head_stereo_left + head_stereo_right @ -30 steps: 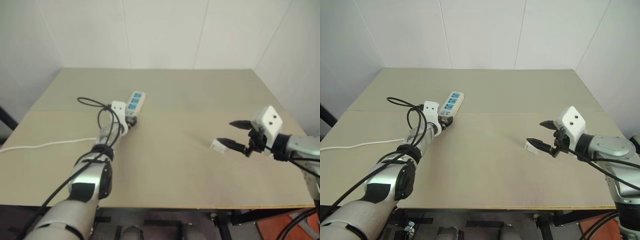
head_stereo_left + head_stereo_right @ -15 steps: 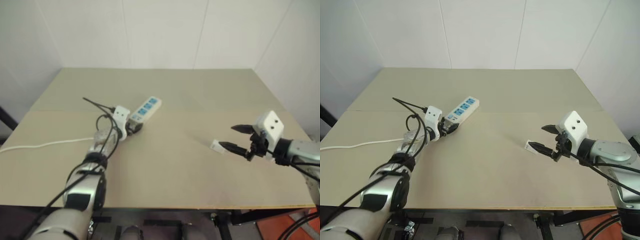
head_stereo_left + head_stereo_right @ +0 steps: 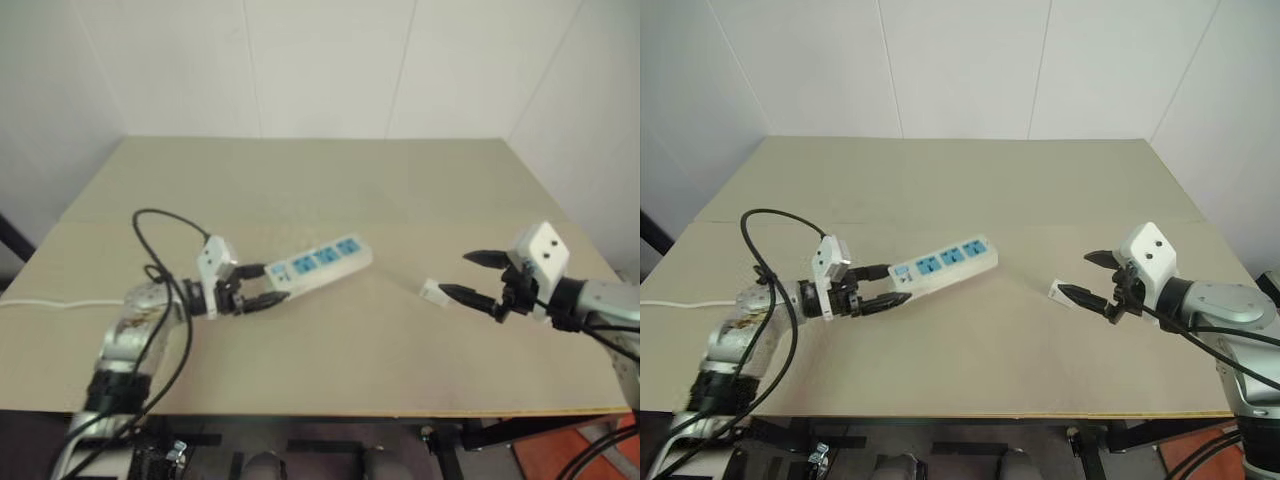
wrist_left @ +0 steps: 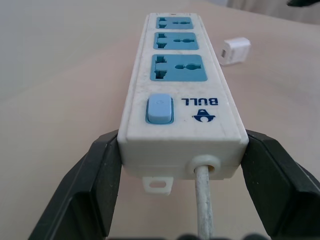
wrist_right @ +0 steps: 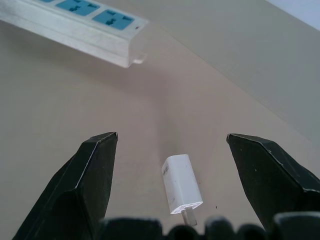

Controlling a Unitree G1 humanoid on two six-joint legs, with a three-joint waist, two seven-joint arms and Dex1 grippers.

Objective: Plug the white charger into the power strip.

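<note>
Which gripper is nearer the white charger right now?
Right. The open right gripper hovers with the white charger lying between its fingers; the left gripper clamps the power strip, well away.

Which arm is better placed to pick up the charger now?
The right. Its open gripper hovers over the charger on the table, while the left gripper is shut on the strip.

The power strip's thin white cord runs off the left edge — its far end unseen.
</note>
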